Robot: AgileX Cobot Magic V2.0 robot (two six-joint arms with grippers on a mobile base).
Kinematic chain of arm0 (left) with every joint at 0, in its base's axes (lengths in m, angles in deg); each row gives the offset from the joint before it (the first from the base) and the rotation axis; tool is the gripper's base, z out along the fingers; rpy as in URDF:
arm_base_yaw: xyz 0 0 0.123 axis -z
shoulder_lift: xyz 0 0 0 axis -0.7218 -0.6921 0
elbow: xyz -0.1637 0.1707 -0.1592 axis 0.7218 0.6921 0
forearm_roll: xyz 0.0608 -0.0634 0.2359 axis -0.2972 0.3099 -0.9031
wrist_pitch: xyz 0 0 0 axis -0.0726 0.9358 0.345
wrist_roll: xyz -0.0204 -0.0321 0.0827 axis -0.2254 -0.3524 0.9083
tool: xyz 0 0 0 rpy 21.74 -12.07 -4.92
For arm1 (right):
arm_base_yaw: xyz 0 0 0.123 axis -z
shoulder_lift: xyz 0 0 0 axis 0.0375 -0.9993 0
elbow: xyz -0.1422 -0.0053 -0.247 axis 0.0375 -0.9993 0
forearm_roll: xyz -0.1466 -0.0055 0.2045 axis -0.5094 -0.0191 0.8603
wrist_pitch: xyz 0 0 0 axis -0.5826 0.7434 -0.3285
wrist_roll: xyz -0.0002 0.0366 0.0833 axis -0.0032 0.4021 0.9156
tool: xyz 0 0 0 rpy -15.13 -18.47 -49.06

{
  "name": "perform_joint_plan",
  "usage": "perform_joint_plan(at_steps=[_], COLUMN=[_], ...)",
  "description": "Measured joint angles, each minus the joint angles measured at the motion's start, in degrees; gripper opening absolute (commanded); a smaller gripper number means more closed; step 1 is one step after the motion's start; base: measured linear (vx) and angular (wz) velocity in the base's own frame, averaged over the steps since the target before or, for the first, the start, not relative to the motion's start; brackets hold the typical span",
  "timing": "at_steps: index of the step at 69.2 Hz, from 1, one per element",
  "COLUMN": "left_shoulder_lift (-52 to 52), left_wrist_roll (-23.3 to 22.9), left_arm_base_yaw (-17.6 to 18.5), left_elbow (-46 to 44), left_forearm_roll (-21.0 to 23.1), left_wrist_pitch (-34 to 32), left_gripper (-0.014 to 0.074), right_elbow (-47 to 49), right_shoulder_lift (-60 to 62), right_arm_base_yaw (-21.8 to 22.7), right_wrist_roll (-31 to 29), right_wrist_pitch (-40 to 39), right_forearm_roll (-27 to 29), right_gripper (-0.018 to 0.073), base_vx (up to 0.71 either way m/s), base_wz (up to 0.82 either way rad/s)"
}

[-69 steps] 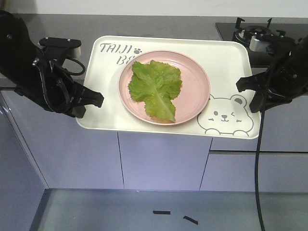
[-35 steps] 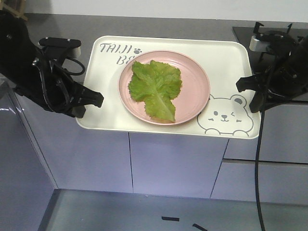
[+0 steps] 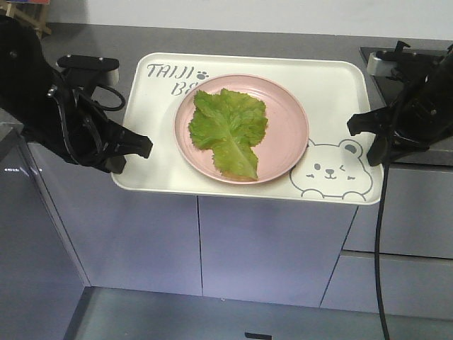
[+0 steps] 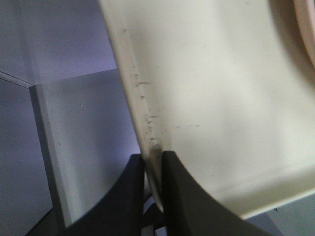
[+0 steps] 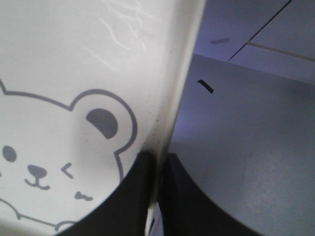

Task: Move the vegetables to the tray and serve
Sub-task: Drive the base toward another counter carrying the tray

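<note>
Tray (image 3: 340, 92): reads "TAIJI", then "BE" cut off by pink plate (image 3: 290, 134); bear dwg (image 3: 331, 170) at near-right corner. Lettuce leaf (image 3: 228, 131) flat on plate, tray centre, long axis far-to-near, narrow end toward near edge. L pincer (image 3: 134, 150) pinches tray's left rim, R pincer (image 3: 364, 136) its right rim.

One cream-white rectangular tray (image 3: 333, 92). One round pink plate (image 3: 287, 120). One crinkled green lettuce leaf (image 3: 230, 127). My black end effectors: two, left end effector (image 3: 134, 152), right end effector (image 3: 362, 142).
</note>
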Motion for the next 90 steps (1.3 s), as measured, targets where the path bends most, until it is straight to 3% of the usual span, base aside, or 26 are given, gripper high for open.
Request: perform_joint_plan(at_steps=[90], left_shoulder_lift=[0.0], left_wrist_roll=[0.0], left_arm_base_yaw=[0.0], left_elbow=[0.0], left_forearm_roll=[0.0], left_wrist_pitch=[0.0], left_gripper=[-0.0007], right_elbow=[0.0], right_shoulder_lift=[0.0], right_arm_base_yaw=[0.0], right_wrist_roll=[0.0], right_wrist_pitch=[0.0], right_forearm_roll=[0.0], right_gripper=[-0.0006], base_vx=[0.11], base_wz=[-0.05])
